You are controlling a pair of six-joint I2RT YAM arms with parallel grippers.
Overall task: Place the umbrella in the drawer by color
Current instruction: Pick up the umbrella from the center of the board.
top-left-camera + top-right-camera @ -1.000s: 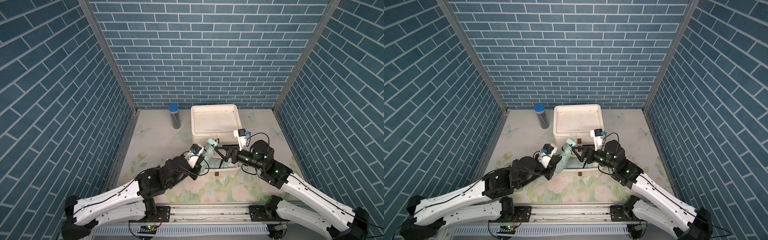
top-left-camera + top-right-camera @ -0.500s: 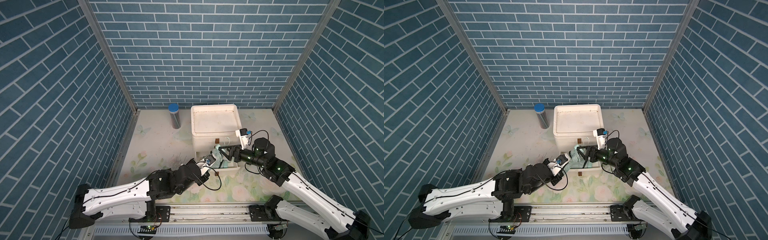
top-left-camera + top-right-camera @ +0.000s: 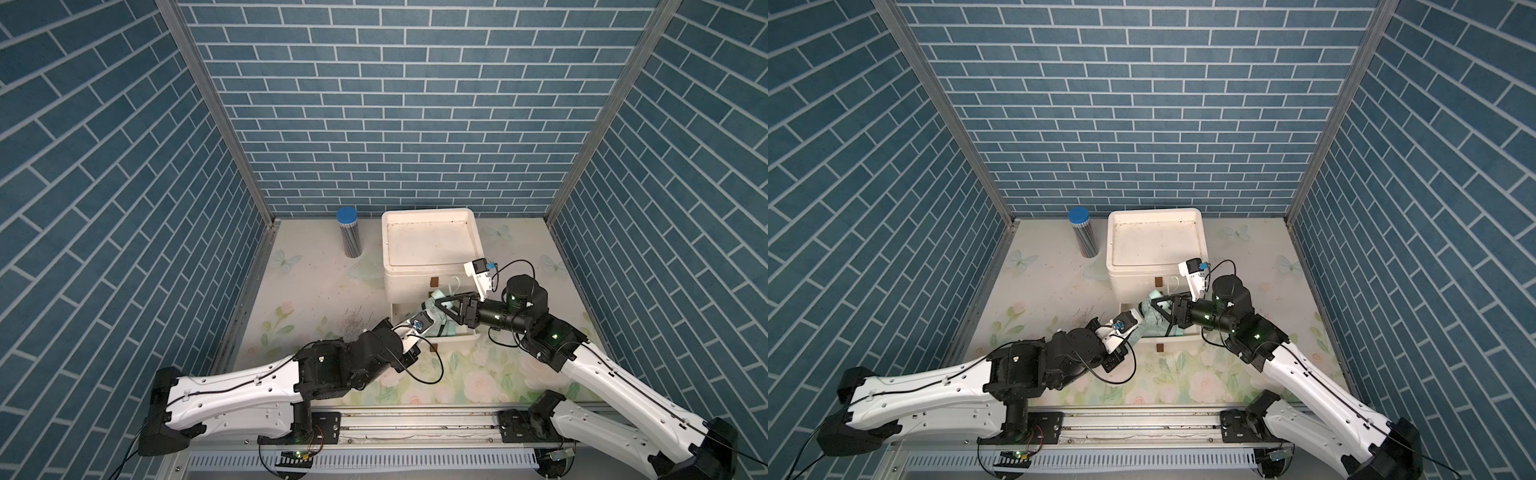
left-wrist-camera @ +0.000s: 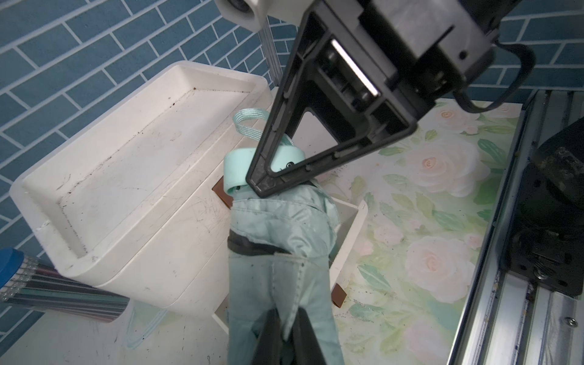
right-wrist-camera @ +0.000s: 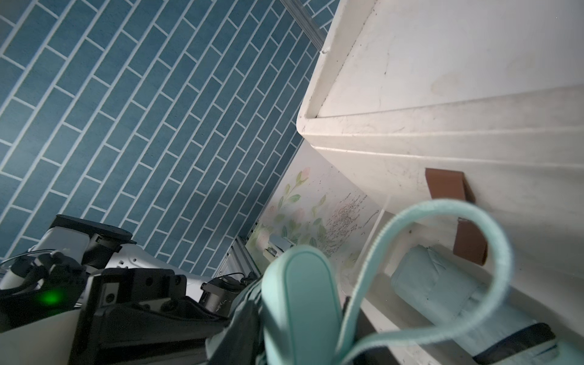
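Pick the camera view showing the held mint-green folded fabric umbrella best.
Left wrist view: the umbrella fills it, handle, loop and canopy clear. Right wrist view shows only its handle end and loop, close up; both top views show it small, partly covered.

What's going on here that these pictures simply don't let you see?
- Whether the right gripper clamps the umbrella: left wrist view, its own near finger covers the handle.
- Inside the drawer: both top views, grippers and umbrella cover most of it.
- The umbrella's far end: left wrist view, cut off at the picture's edge past the left gripper.
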